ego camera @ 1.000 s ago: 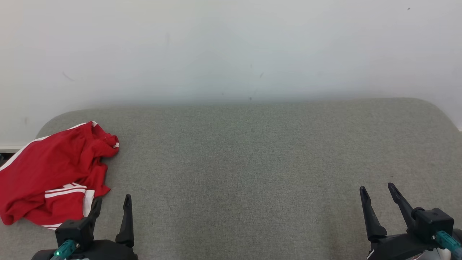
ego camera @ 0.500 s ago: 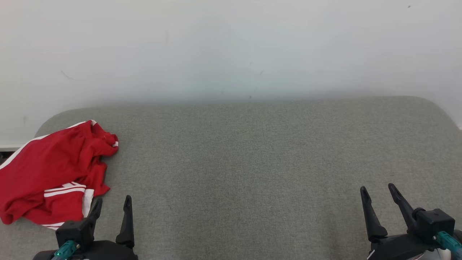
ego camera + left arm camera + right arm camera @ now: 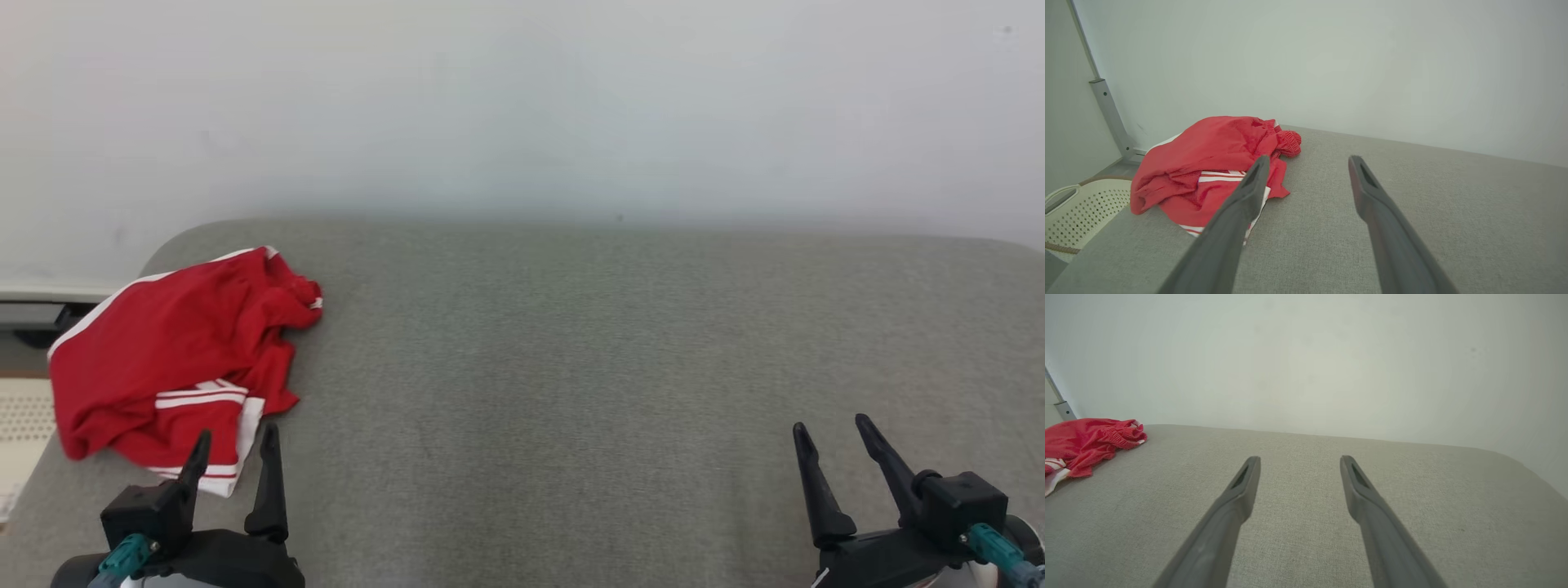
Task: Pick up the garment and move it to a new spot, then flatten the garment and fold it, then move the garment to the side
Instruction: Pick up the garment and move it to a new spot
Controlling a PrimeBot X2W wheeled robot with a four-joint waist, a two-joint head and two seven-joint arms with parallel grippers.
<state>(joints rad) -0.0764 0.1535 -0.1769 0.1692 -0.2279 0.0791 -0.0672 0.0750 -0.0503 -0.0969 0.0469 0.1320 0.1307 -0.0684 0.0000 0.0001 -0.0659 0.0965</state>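
Garment of red cloth with white stripes point(image 3: 175, 359) lies crumpled in a heap on the far left part of the grey woven fabric surface point(image 3: 571, 367), close to its rounded left corner, with nothing holding it. The left gripper point(image 3: 235, 431), with two long dark fingers, hovers at the near edge of the heap, its fingers spread wide and empty. In the head view its left fingertip overlaps the white-striped hem, and the left wrist view shows that finger crossing in front of the cloth; whether it touches cannot be told. The right gripper point(image 3: 829, 422) is well apart from the garment, over bare grey fabric at the near right, its fingers likewise spread wide with nothing between them. A plain pale wall point(image 3: 522, 98) rises behind the surface. Beyond the left edge stand a cream perforated plastic basket point(image 3: 1073, 216) and a slanting grey metal post point(image 3: 1110, 114)
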